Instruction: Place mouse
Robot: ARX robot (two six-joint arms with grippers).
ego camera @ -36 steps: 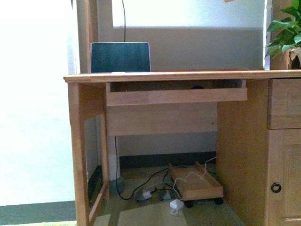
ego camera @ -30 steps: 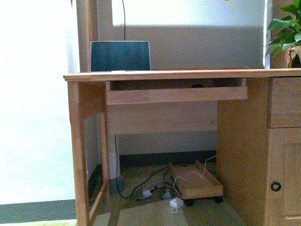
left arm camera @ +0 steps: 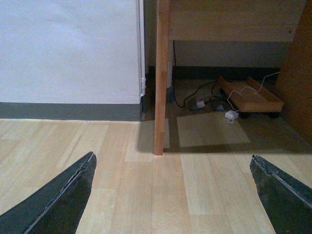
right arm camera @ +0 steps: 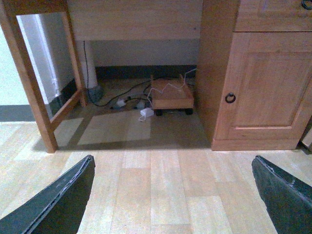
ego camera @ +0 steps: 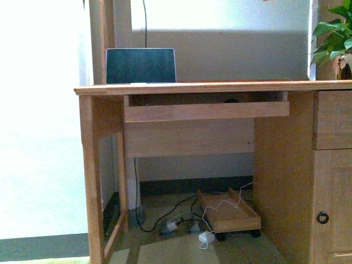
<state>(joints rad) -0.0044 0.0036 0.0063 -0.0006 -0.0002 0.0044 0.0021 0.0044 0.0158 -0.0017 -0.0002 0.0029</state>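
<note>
Left hand (left arm camera: 171, 156) and right hand (right arm camera: 172, 157) both spread wide, empty, over the floor before the surface (ego camera: 192, 87); I spot the mouse (ego camera: 231, 100), dark, inside the pull-out tray (ego camera: 206, 111) just under it

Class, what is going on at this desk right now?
Nothing is being handled. The left gripper and right gripper hang open and empty above the floor before the desk. A laptop stands on the desk; a small dark shape in the pulled-out tray may be the mouse.
</note>
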